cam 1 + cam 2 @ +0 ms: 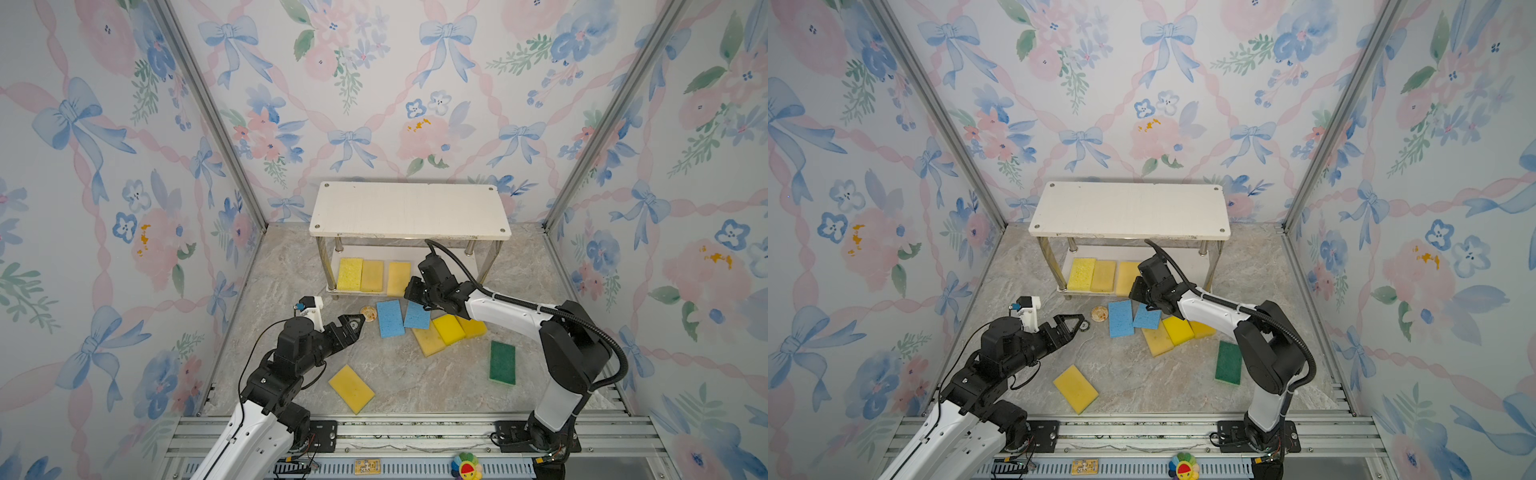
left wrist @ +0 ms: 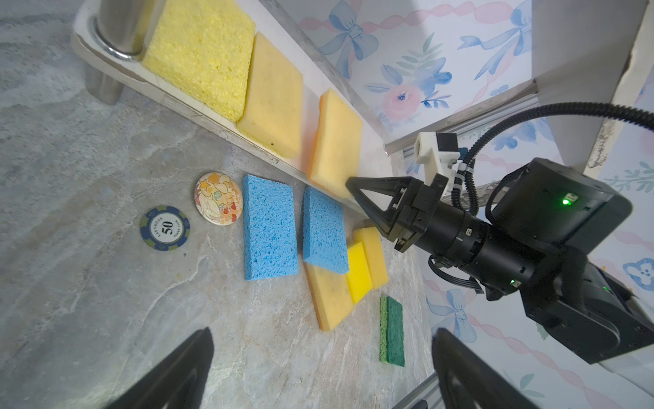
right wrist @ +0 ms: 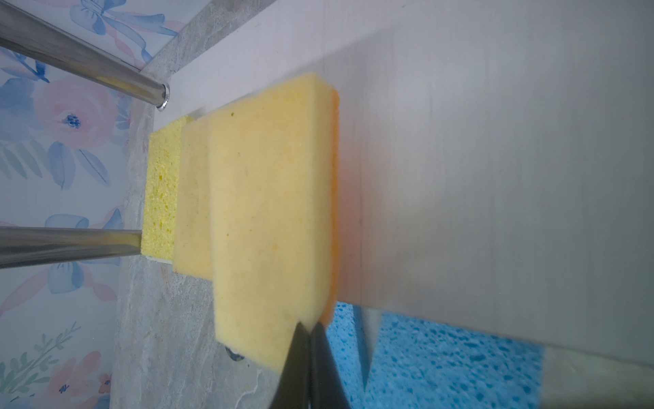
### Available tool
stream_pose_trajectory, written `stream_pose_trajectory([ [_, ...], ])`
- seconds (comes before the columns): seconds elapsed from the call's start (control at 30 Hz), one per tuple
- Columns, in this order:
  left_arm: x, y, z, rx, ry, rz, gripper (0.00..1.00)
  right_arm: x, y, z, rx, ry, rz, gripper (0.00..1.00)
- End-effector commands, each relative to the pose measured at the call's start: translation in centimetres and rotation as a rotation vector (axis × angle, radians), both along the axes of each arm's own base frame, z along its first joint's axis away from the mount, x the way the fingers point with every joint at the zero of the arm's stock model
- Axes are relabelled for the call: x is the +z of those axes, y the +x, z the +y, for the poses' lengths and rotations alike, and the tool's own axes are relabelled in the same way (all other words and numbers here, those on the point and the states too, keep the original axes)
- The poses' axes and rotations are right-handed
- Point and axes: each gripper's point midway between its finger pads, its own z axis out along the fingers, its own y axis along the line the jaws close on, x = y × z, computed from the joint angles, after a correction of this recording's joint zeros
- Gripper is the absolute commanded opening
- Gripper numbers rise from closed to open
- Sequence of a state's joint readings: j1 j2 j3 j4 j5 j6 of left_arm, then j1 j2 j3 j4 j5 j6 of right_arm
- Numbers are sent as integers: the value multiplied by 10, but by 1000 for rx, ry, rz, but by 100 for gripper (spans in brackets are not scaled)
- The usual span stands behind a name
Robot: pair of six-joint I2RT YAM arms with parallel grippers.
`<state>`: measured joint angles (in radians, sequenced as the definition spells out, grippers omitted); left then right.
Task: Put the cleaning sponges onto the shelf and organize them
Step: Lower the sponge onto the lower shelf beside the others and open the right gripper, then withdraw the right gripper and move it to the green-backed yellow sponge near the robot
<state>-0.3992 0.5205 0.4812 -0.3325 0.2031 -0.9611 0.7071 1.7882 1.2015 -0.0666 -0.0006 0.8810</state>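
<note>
Sponge (image 3: 265, 212), orange-backed yellow: meets at its near end the pinched-shut, empty tips of the right gripper (image 3: 308, 333); lies straight ahead, long axis running into the lower board of the shelf (image 3: 460, 177), near end overhanging the front edge. Calls, probably, for a forward push. Left gripper (image 1: 360, 322) gaping, well apart.

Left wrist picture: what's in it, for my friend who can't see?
Three yellow sponges lie in a row on the shelf's bottom board, the shut right gripper at the last one's end. On the floor: two blue sponges, three more yellow ones, a green one, a poker chip and a badge.
</note>
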Motion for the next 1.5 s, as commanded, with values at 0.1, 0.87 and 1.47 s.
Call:
stream_pose_trajectory([
  [0.1, 1, -1, 0, -18, 19, -3, 98, 8, 20, 8, 9, 30, -21, 0],
  [0.87, -8, 1, 4, -10, 23, 16, 98, -11, 34, 14, 30, 27, 29, 0],
  [1.47, -8, 1, 6, -6, 16, 19, 98, 3, 33, 7, 19, 32, 1, 49],
])
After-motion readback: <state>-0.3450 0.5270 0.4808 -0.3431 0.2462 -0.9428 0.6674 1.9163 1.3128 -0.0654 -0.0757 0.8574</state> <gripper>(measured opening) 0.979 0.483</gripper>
